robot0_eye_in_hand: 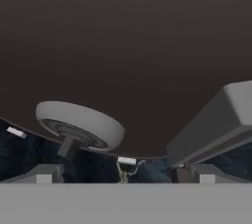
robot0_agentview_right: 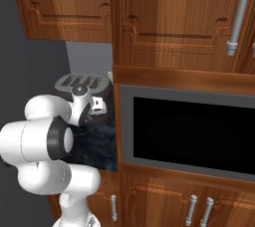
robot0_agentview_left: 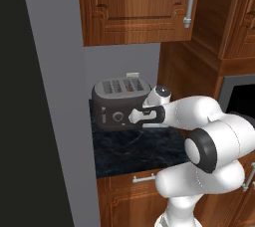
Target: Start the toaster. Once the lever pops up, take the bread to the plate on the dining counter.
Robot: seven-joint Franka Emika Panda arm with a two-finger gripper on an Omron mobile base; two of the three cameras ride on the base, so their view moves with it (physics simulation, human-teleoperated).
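The toaster (robot0_agentview_left: 121, 102) sits on the dark counter (robot0_agentview_left: 134, 154) at our eleven o'clock; our gripper (robot0_eye_in_hand: 125, 171), spread wide and empty, is pressed up to its front, the lever (robot0_eye_in_hand: 216, 122) seemingly unpushed, bread (robot0_agentview_left: 130, 86) still slotted.

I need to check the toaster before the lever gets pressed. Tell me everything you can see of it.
The squat dark grey toaster has rounded corners, a lighter silver top with four slots, and round knobs on its front. It stands upright on the black veined marble countertop against the grey back wall, under the wooden cabinets. Something tan shows in a right-hand slot. The robot's open hand is close against its front right; contact cannot be told.
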